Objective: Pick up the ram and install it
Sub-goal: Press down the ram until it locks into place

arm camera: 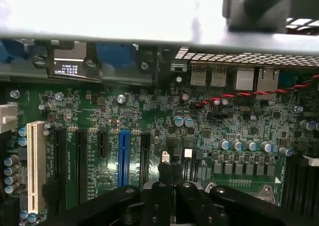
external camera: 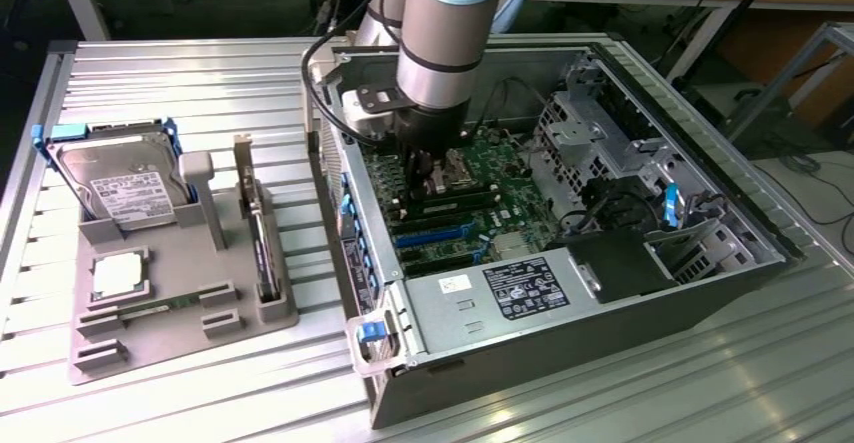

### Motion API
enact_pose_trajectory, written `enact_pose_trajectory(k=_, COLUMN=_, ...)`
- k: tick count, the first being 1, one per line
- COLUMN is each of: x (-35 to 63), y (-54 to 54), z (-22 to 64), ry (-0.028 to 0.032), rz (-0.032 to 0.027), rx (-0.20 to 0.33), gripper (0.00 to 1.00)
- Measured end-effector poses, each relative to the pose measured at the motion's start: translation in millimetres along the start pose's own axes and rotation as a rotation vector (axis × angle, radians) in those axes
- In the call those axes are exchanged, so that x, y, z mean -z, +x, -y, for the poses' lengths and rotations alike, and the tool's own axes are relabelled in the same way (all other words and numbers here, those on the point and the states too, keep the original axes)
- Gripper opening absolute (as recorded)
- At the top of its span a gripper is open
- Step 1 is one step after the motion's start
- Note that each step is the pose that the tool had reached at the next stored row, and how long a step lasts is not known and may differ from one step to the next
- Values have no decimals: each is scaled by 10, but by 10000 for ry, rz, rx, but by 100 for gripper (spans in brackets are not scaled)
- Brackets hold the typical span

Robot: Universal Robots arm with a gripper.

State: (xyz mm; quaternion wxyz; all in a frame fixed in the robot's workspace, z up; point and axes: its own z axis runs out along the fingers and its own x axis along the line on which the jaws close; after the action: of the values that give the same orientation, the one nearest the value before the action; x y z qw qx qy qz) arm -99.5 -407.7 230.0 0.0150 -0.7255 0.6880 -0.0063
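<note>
Ram (external camera: 451,203) – best read: a long, thin dark stick on edge in the slots on the motherboard (external camera: 501,225), right under the gripper (external camera: 434,168). Can't tell if the fingers touch it, or whether it's fully seated.

Gripper is deep inside the open case (external camera: 747,263), pointing straight down at the board. Jaws are together. In the wrist view the black fingers (arm camera: 162,186) sit side by side with no gap, gripper (arm camera: 172,173) just over the board, nothing visibly clamped between them.

Wrist view, board detail:
- green PCB, dense with small parts and round silver-topped capacitors
- 1 blue slot (arm camera: 123,151), 1 long white slot (arm camera: 35,166), black slots between them
- twisted red-black wire (arm camera: 234,95) running along the perforated rear metal edge

Exterior view:
- case is grey sheet metal, side off, lying on a ribbed aluminium table (external camera: 200,83)
- black labelled PSU (external camera: 534,288) at the near end, drive cages on the exterior view's right
- grey moulded plastic tray (external camera: 240,313) just beside the case, on the exterior view's left – holds a hard drive (external camera: 120,188) tilted upright, a square silver CPU (external camera: 118,275) lying flat, and a dark card (external camera: 260,253) standing on edge
</note>
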Motion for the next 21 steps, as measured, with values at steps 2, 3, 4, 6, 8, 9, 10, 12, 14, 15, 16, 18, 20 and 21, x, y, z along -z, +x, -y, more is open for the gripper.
enact_pose_trajectory(k=2, x=45, y=-5, z=10, ry=15, rz=19, rx=-1, gripper=10)
enact_pose_trajectory(k=3, x=87, y=-3, z=26, ry=2, rz=-7, rx=0, gripper=10)
enact_pose_trajectory(k=4, x=93, y=1, z=96, ry=1, rz=-8, rx=0, gripper=10)
enact_pose_trajectory(k=6, x=89, y=10, z=261, ry=1, rz=-10, rx=0, gripper=10)
enact_pose_trajectory(k=8, x=86, y=15, z=365, ry=1, rz=-9, rx=1, gripper=10)
enact_pose_trajectory(k=9, x=85, y=18, z=408, ry=0, rz=-9, rx=0, gripper=10)
enact_pose_trajectory(k=10, x=83, y=21, z=473, ry=0, rz=-9, rx=0, gripper=10)
enact_pose_trajectory(k=12, x=78, y=28, z=612, ry=0, rz=-9, rx=-1, gripper=10)
enact_pose_trajectory(k=14, x=75, y=35, z=733, ry=-1, rz=-9, rx=-1, gripper=10)
enact_pose_trajectory(k=15, x=74, y=37, z=780, ry=-1, rz=-9, rx=1, gripper=10)
enact_pose_trajectory(k=16, x=71, y=41, z=843, ry=-1, rz=-9, rx=-1, gripper=10)
enact_pose_trajectory(k=18, x=71, y=48, z=968, ry=-6, rz=-11, rx=-1, gripper=10)
enact_pose_trajectory(k=20, x=166, y=52, z=1076, ry=-59, rz=-11, rx=-1, gripper=10)
enact_pose_trajectory(k=21, x=257, y=52, z=1103, ry=-69, rz=-12, rx=-1, gripper=10)
